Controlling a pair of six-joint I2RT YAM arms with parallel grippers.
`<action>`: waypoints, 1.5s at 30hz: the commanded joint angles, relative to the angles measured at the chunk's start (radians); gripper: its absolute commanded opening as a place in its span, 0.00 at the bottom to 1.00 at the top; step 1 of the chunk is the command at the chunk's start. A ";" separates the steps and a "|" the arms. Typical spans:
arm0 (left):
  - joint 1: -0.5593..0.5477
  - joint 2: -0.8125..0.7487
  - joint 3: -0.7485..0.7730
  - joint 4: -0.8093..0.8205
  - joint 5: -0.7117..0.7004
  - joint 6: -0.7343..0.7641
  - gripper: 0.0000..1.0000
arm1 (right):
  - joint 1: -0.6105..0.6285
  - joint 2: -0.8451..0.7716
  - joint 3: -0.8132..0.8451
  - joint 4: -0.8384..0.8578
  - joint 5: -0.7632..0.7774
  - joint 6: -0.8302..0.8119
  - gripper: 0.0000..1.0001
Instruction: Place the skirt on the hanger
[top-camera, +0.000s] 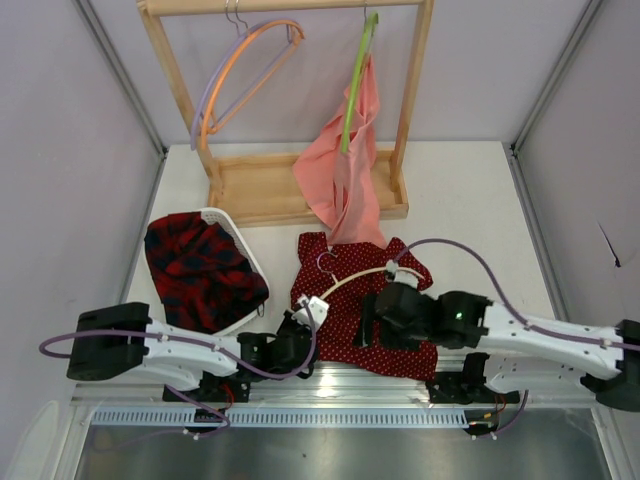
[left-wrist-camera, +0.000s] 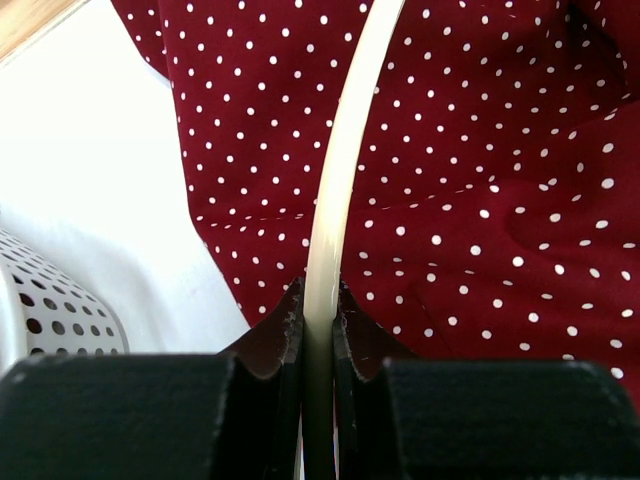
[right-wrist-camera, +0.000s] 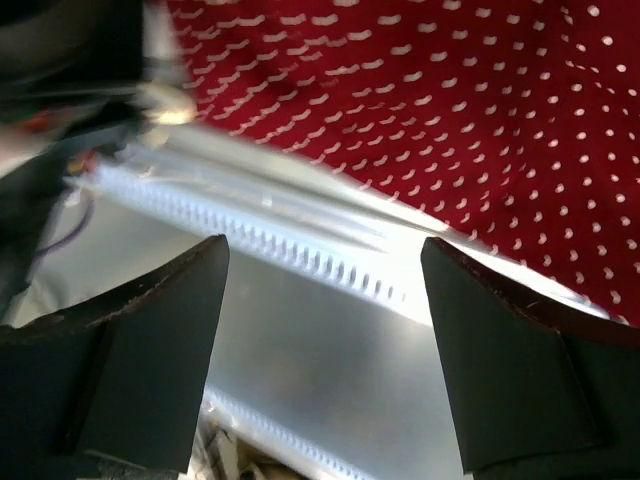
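The dark-red polka-dot skirt lies flat on the table in front of the wooden rack. The cream hanger lies across it, with its silver hook pointing towards the rack. My left gripper is shut on the hanger's left arm. In the left wrist view the cream bar runs up from between the closed jaws over the skirt. My right gripper is open and empty above the skirt's near edge. Its wrist view shows the gripper spread wide over the skirt.
A white basket with a red-black plaid garment stands at the left. The wooden rack at the back holds orange and lilac hangers and a lime-green hanger with salmon cloth. An aluminium rail runs along the near edge, also in the right wrist view.
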 joint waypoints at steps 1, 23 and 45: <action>0.011 0.014 0.050 0.084 -0.048 -0.039 0.00 | 0.050 0.000 -0.105 0.185 0.151 0.195 0.84; 0.011 0.053 -0.002 0.180 -0.104 -0.024 0.00 | 0.621 0.331 -0.334 0.419 0.909 1.482 0.78; 0.011 -0.001 -0.040 0.231 -0.087 0.003 0.00 | 0.490 0.526 -0.232 0.430 0.964 1.550 0.42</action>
